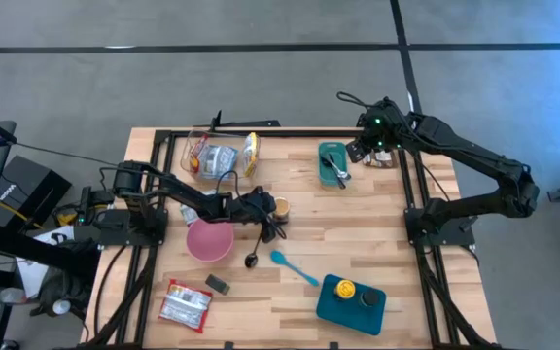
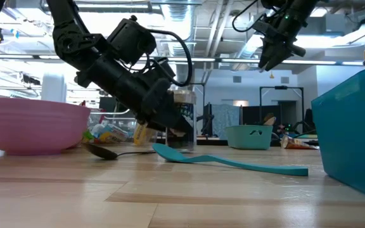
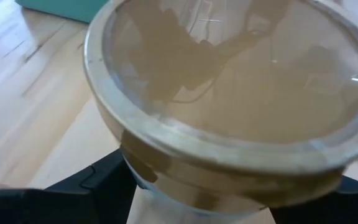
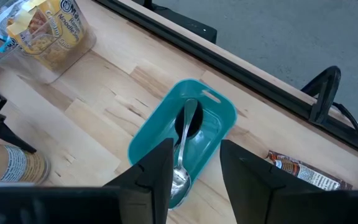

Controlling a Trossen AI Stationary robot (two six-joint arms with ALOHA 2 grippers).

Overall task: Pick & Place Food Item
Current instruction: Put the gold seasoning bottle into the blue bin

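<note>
Wooden worktop (image 1: 358,243) is seen bearing a jar (image 1: 281,207) just beside the pink bowl (image 1: 209,241), clenched by the left tool (image 1: 272,209), so lifting is judged next, while the right tool (image 4: 194,168) is held partly closed above the teal tray (image 1: 333,165).

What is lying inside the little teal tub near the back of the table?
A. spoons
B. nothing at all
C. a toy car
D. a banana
A. In the right wrist view, a shiny metal spoon and a dark spoon lie inside the teal tub, with the right gripper hovering partly closed well above them.
</note>
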